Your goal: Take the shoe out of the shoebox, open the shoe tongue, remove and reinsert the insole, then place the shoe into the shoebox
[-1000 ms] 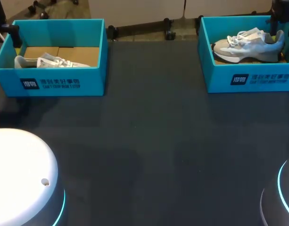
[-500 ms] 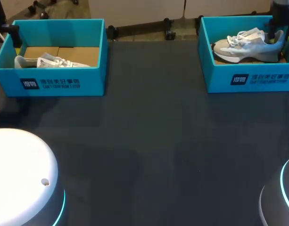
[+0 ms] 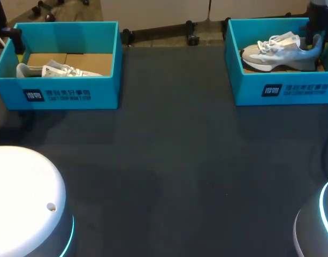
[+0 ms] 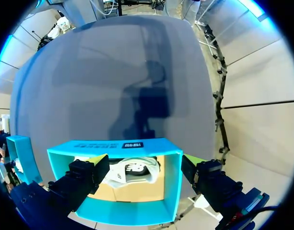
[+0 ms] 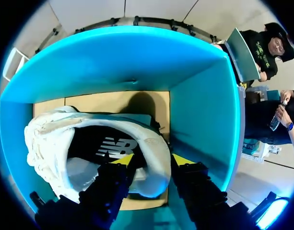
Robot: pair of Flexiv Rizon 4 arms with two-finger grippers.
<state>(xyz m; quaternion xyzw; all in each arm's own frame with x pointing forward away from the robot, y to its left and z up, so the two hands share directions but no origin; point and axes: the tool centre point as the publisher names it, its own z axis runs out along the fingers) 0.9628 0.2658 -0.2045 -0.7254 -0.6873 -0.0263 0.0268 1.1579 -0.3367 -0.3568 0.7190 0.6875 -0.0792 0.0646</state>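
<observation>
While the head view takes in both boxed shoes, only the wrist views show how the fingers stand.

From above, the right shoe (image 3: 281,51) lies on its sole inside the right shoebox (image 3: 284,91), heel toward the box's outer end, and the left shoebox (image 3: 62,93) with the left shoe (image 3: 51,69) sits well apart from the right shoebox across the dark table (image 3: 169,160). The right wrist view shows the right gripper (image 5: 152,160) down inside the right shoebox, one yellow tip inside the shoe's opening and the other outside, with the heel collar between them; they appear clamped on it, though the contact is hard to see. The left wrist view shows the left gripper (image 4: 143,165) spread wide above its own box, touching nothing.
</observation>
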